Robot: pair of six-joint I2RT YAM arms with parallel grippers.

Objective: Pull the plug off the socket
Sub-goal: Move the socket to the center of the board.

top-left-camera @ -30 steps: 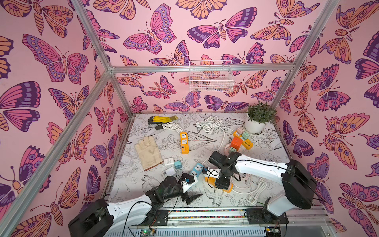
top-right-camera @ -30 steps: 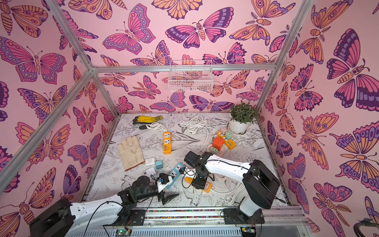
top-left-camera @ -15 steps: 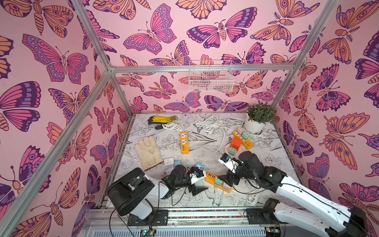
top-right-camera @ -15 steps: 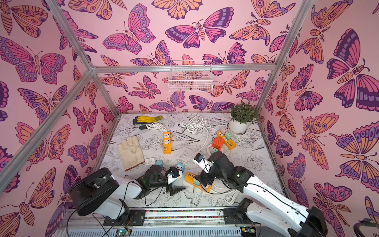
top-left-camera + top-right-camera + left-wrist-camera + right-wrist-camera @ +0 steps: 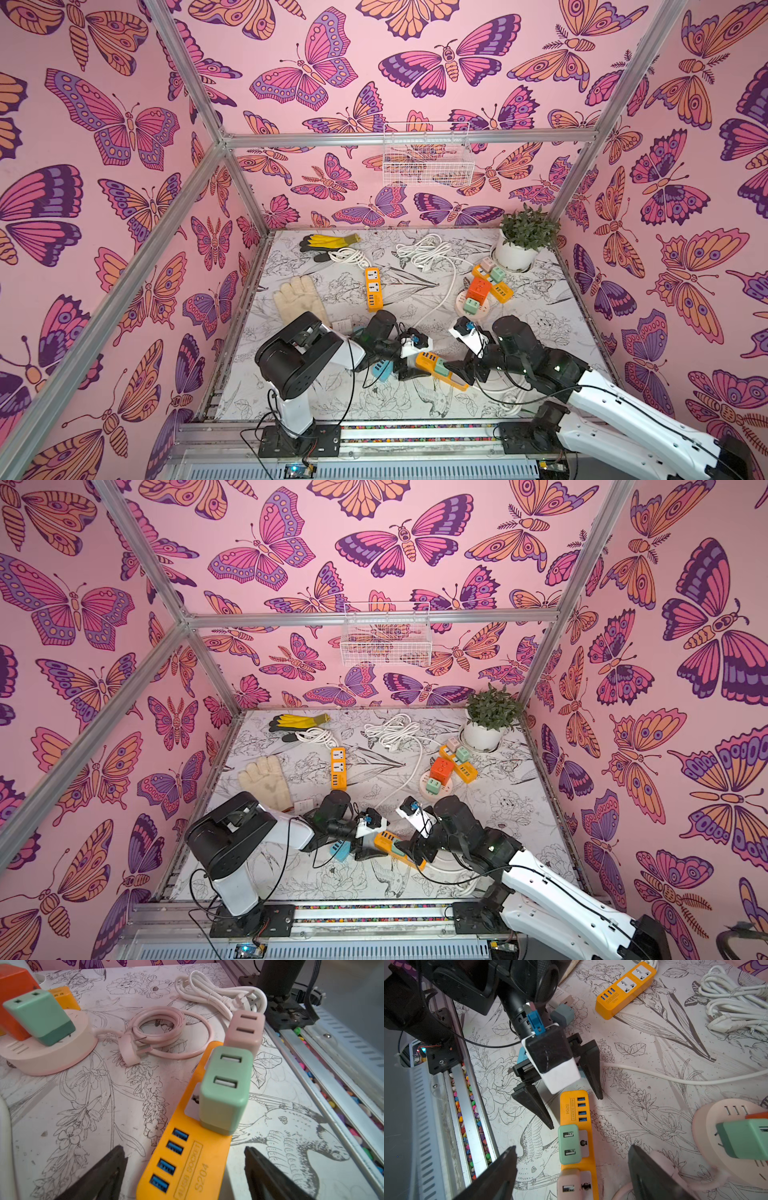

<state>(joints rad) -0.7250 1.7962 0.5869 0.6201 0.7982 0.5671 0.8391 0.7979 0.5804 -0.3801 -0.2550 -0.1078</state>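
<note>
Left pincer (image 5: 184, 1148), right pincer (image 5: 572, 1147): both gaping, empty.
They are straddling opposite ends of the orange socket strip (image 5: 187, 1167); green plug (image 5: 224, 1088) and pink plug (image 5: 245, 1030) are sitting plugged in.

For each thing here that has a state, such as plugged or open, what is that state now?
Left tool: open, one finger on each side of the near orange plastic power strip.
Right tool: open, gripping nothing.
Mint-green cube adapter: plugged into that strip.
Pale pink cube adapter: plugged in beside it.
Far orange power strip: both sockets empty.
Plug of the pink coiled cord: unplugged, lying loose.
</note>
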